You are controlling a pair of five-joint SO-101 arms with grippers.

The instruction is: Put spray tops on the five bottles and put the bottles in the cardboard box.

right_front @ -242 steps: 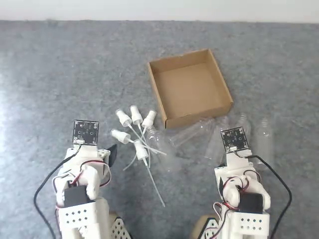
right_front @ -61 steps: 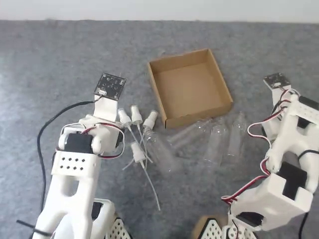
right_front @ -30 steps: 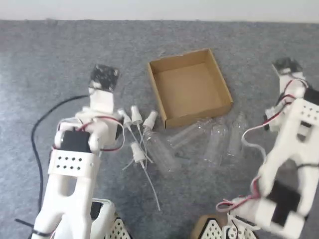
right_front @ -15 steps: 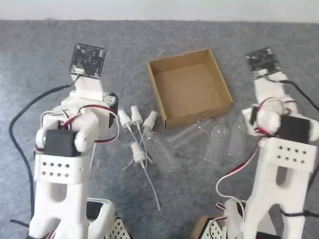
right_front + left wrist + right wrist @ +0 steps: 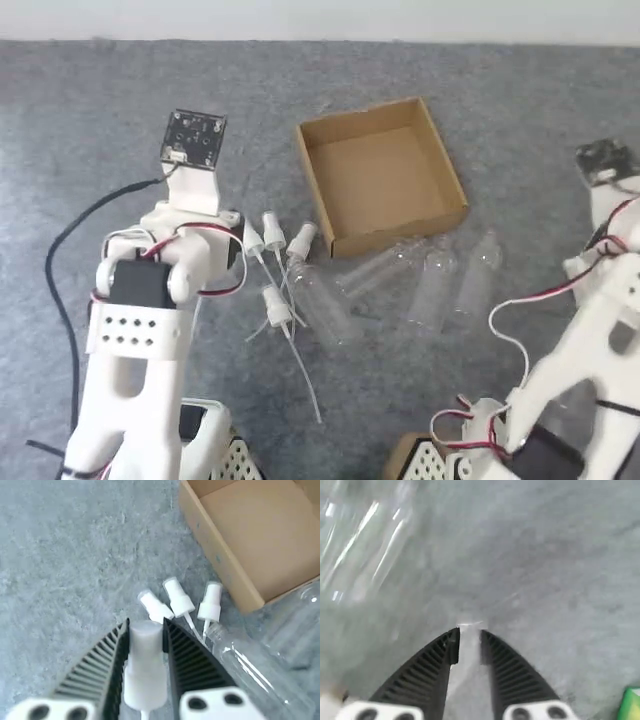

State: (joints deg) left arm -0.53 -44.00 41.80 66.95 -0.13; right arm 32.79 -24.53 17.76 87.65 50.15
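My left gripper [image 5: 145,625] is shut on a white spray top [image 5: 145,670], held above three more spray tops [image 5: 179,600] that lie on the grey carpet. In the high view the left arm [image 5: 190,250] stands beside those spray tops [image 5: 272,230], and another top [image 5: 275,305] lies nearer. Several clear bottles [image 5: 430,285] lie in front of the open cardboard box [image 5: 320,190]. My right gripper [image 5: 469,635] hangs over bare carpet, its fingers close around something clear that looks like a bottle [image 5: 467,680]. The right arm [image 5: 600,290] is at the far right.
The box wall [image 5: 220,555] and one lying bottle [image 5: 255,665] sit close to the left gripper. A blurred clear bottle [image 5: 360,545] lies off to one side of the right gripper. Open carpet [image 5: 100,120] surrounds the box.
The right arm has swung from over the bottles out to the table's right edge. The left arm has shifted slightly right and risen, now holding the spray top.
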